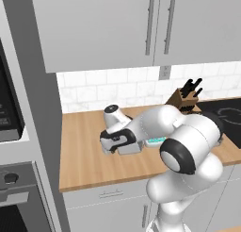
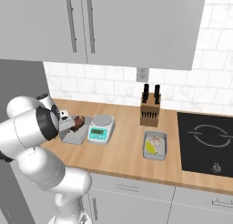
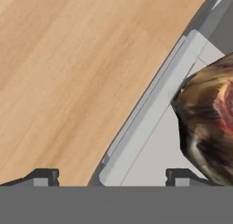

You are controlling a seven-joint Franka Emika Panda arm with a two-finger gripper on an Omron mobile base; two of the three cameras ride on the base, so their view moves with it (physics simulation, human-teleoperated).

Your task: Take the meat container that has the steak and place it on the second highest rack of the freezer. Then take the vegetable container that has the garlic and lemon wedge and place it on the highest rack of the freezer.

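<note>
The meat container (image 2: 73, 137), a shallow grey tray, lies on the wooden counter left of the scale, and the reddish-brown steak (image 2: 80, 121) sits in it. My gripper (image 3: 111, 176) hangs low over the tray's edge, open. One fingertip is outside over the wood and the other inside, so the tray's rim (image 3: 150, 109) runs between them. The steak (image 3: 209, 127) lies just past the inner fingertip. The vegetable container (image 2: 162, 137) stands further right with the lemon wedge (image 2: 149, 147) and garlic (image 2: 156, 139) in it. The freezer is out of view.
A small kitchen scale (image 2: 101, 129) stands right beside the meat tray. A knife block (image 2: 150, 109) is at the back wall and a black cooktop (image 2: 207, 141) at the right. Wall cabinets hang above. An oven column (image 1: 14, 179) stands at the left.
</note>
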